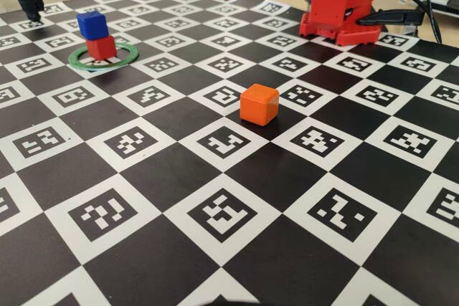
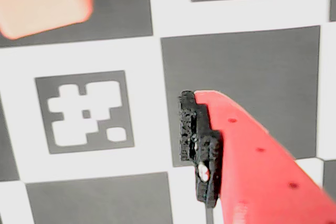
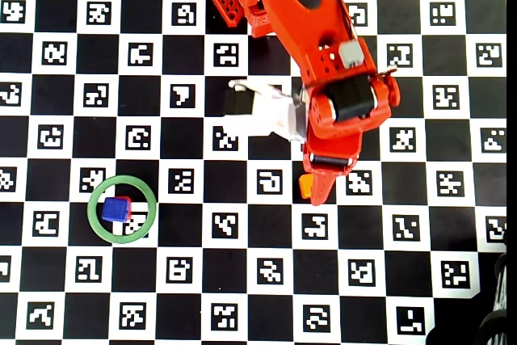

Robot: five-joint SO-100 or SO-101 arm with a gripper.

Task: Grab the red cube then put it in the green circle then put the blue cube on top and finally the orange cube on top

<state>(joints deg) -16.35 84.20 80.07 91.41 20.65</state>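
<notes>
Hovering above the checkered bench [image 1: 215,263], my claw [image 3: 319,191] is holding nothing; whether its jaws are wide or narrow I cannot tell, since the wrist view is showing only one red finger [image 2: 252,156]. Just beside it the orange cube [image 1: 259,104] is sitting alone. Well apart, the blue cube [image 1: 92,24] is resting on the red cube [image 1: 101,47] inside the green circle [image 1: 126,59].

No words, brand names or numbers can be read anywhere; the table [image 1: 215,263] carries only black-and-white square code markers [image 1: 224,214] in a checkerboard.
</notes>
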